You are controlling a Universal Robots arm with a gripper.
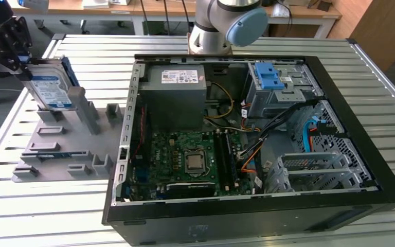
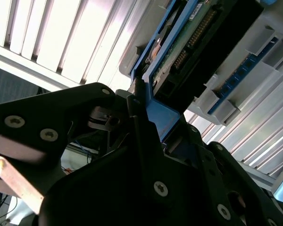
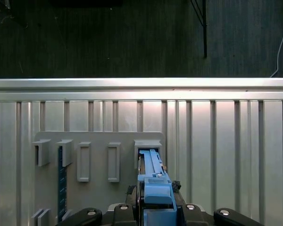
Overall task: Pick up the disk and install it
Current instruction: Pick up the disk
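Grasp made, install not done. The gripper (image 1: pixel 24 66) is clamped on the top edge of the disk (image 1: pixel 52 91), which is held upright at a slot of the grey holder rack (image 1: pixel 67 149), at the exterior view's left. It is not lifted free. The drive cage (image 1: pixel 287 92) in the open computer case (image 1: pixel 252 226) is well apart. A white-and-blue label is seen on the disk, its print too small to read.

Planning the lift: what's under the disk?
The grey holder: the disk stands in its slot, bottom edge hidden inside. Gripper at its top.
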